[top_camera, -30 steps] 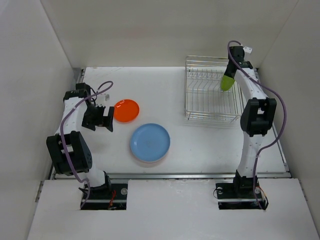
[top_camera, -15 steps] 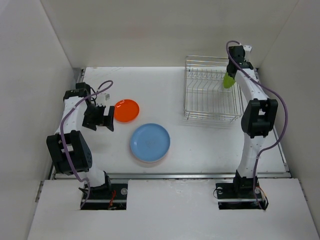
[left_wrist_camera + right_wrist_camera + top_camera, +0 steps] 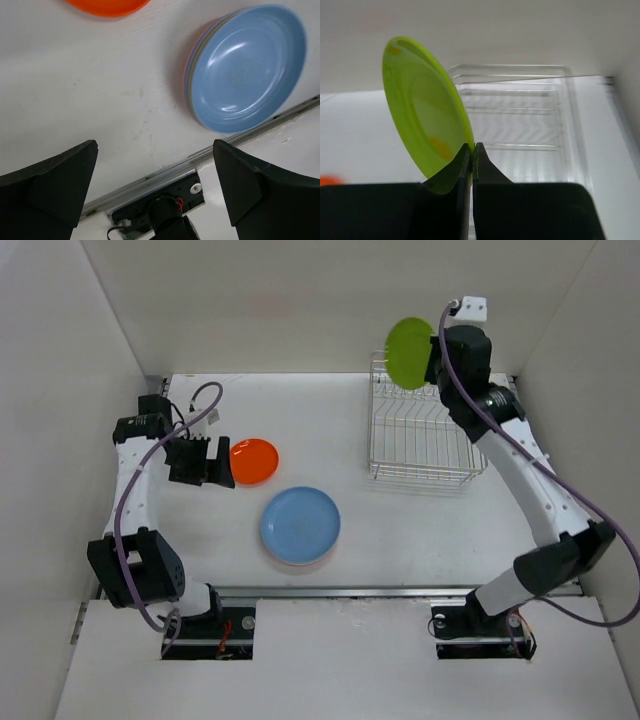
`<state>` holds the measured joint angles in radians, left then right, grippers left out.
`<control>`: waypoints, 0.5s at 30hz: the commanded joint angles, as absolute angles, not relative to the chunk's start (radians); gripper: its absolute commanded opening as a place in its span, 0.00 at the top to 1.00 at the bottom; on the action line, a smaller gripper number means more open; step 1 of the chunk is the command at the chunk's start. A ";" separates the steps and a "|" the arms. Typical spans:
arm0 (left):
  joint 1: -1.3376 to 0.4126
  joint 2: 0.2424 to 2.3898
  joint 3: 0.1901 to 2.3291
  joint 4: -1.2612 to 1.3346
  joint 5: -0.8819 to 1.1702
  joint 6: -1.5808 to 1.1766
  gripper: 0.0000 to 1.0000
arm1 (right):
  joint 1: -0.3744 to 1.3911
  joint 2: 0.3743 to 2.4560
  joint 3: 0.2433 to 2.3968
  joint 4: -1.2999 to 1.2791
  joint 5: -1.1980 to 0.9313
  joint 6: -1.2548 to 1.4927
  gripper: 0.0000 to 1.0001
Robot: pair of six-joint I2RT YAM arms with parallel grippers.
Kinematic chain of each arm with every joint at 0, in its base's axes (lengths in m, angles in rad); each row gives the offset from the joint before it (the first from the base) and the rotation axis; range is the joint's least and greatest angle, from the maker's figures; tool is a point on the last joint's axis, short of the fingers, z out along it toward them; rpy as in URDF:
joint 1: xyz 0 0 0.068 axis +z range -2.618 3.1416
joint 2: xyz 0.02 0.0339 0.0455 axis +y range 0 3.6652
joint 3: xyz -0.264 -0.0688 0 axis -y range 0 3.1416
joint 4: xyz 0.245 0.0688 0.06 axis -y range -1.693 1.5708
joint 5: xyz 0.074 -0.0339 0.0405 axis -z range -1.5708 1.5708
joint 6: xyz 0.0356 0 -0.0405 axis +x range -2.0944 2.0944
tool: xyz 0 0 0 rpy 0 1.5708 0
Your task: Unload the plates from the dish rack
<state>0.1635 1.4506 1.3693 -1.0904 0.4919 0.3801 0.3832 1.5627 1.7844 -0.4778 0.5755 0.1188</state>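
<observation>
White walls are closing in a white table [image 3: 330, 415] on three sides as two robot arms are working at a dish-unloading job. At the far right, the right gripper [image 3: 433, 360] is clamping its two fingers tight on the rim of a lime-green plate [image 3: 407, 353]. In the right wrist view the right gripper [image 3: 471, 148] is showing its black fingertips meeting on the lower edge of the lime-green plate [image 3: 422, 105], pinching the thin rim between them. The plate is standing on edge in the air, clear of the wires, its hollow face turning leftward and toward the overhead camera.

Just below and behind it, the dish rack [image 3: 420, 476] is sitting on the far right part of the table. It is showing as a silver wire basket with raised sides and a row of upright dividers, its longer side running from the near edge toward the back wall; the dish rack [image 3: 520, 107] is appearing blurred behind the plate in the wrist view.

Across the table, the left gripper [image 3: 215, 465] is hovering with its jaws spread wide, gripping nothing, just beside an orange plate [image 3: 254, 461]. Nearer the arms, a stack topped by a blue plate [image 3: 300, 525] is lying flat.
</observation>
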 commanded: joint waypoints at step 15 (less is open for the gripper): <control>0.135 1.442 1.445 -1.051 0.621 0.348 0.04 | 0.686 1.824 1.468 0.176 -0.612 0.491 1.00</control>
<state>0.1368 1.4334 1.4239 -1.0744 0.6136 0.3492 0.6533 1.8233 1.3792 -0.0452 -0.4500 0.4107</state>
